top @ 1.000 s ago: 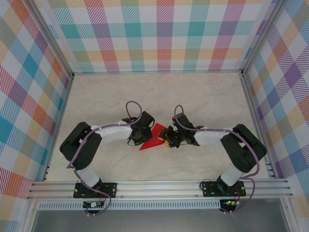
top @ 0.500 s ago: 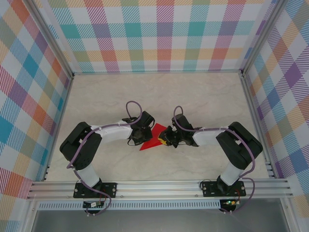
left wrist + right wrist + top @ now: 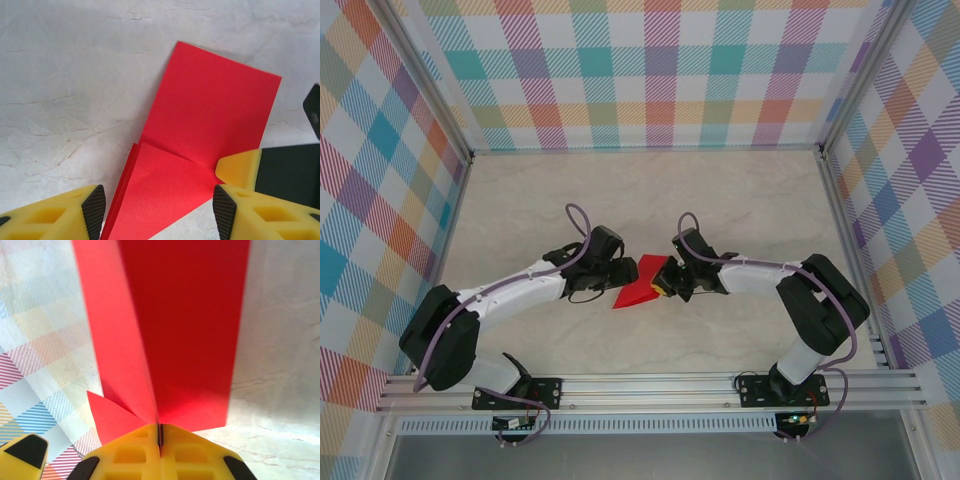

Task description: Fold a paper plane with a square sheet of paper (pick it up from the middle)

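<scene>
The red square sheet of paper [image 3: 638, 284], partly folded with a triangular flap over a rectangular part, lies low over the table between both arms. My right gripper [image 3: 663, 281] is shut on its right edge; in the right wrist view the jaws [image 3: 160, 435] pinch the paper [image 3: 185, 325] at a crease, and its layers rise away from them. My left gripper [image 3: 618, 274] stands open at the sheet's left side. In the left wrist view its fingers [image 3: 94, 211] straddle the folded flap [image 3: 165, 195] without touching it, and a yellow finger of the right gripper [image 3: 241, 168] rests on the paper's edge.
The pale marble-patterned tabletop [image 3: 650, 200] stretches free behind the arms. Checked walls [image 3: 650, 70] close in the back and both sides. An aluminium rail [image 3: 650, 385] carries the arm bases along the near edge.
The left arm's elbow has swung down and to the left, stretching the arm out, while its gripper stays by the paper. The right gripper has stayed in place at the sheet.
</scene>
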